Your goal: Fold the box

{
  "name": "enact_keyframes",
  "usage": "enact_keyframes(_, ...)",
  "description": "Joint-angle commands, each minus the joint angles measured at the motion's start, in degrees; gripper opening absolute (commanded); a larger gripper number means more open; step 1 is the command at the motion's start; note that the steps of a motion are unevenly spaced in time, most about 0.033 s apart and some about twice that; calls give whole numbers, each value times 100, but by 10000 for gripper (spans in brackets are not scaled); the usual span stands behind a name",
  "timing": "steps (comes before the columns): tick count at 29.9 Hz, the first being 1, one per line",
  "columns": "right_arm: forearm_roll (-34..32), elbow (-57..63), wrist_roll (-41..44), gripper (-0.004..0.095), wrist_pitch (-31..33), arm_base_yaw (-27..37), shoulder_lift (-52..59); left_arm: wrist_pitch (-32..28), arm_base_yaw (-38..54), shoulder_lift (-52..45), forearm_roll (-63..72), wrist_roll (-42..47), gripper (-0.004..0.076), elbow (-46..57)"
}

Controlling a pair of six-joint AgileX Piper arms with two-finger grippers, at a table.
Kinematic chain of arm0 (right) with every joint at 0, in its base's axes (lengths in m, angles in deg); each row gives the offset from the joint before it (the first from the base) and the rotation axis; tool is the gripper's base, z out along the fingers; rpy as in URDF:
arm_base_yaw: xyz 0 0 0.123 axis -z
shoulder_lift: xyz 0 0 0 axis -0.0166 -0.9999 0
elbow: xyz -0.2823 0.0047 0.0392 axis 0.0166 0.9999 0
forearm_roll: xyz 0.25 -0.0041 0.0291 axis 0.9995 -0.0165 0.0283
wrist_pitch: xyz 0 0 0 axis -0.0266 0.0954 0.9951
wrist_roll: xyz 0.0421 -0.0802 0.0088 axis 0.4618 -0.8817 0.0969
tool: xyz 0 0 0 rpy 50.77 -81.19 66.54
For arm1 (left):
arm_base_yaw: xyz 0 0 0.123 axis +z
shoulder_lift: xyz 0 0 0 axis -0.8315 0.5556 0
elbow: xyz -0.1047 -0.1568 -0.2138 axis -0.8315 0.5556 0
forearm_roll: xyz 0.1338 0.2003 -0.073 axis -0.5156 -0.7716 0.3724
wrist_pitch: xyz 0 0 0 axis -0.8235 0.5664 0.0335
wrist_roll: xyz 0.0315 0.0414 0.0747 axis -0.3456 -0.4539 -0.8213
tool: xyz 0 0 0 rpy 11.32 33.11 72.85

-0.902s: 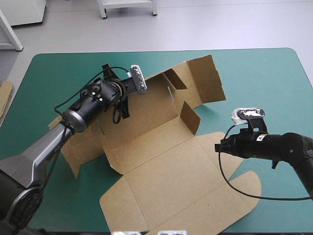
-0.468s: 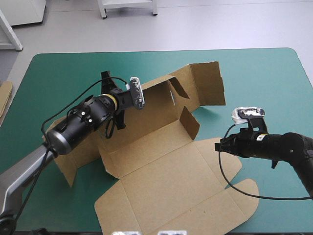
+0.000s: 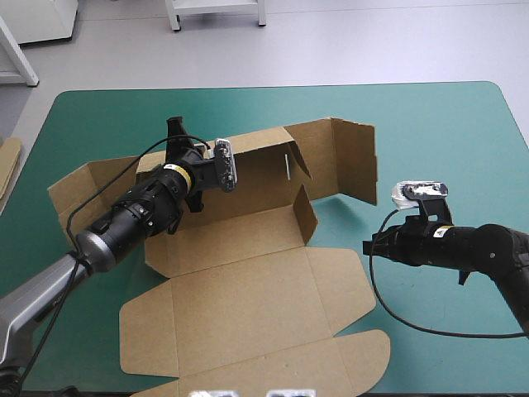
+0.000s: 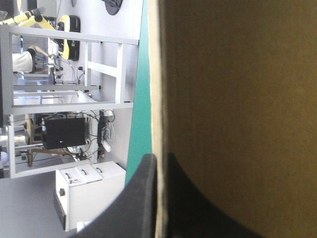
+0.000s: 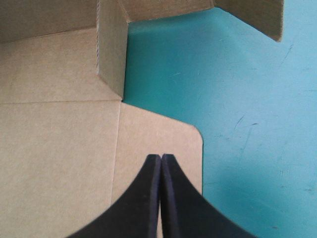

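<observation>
High view: left gripper (image 3: 176, 142) pinches the box (image 3: 248, 281) by its raised back wall.
Your right gripper (image 3: 369, 246), closed and empty, hovers at its right flap.

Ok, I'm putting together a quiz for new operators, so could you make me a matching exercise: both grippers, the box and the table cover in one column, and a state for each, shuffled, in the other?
Things:
1. Black-fingered left gripper
2. Black-fingered right gripper
3. Brown cut-board box
4. Teal-green table cover

States:
A. Back wall raised, large front panel flat
B. Shut, empty, above a rounded flap
C. Lying beneath the board
D. Shut on a raised wall's edge

Pairs: 1-D, 2-B, 3-A, 4-C
</observation>
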Motion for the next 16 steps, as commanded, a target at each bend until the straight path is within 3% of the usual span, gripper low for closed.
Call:
enact_keyframes(1,198,-199,-20,-13,-167,2,61,-292,-61,-143,195,408,-8,-162)
enact_keyframes(8,405,-199,-99,-13,-187,2,61,-480,-288,37,-17,565,-8,-162)
enact_keyframes(16,472,-199,-99,-13,-151,2,61,-322,-278,417,-2150,2339,-8,-399)
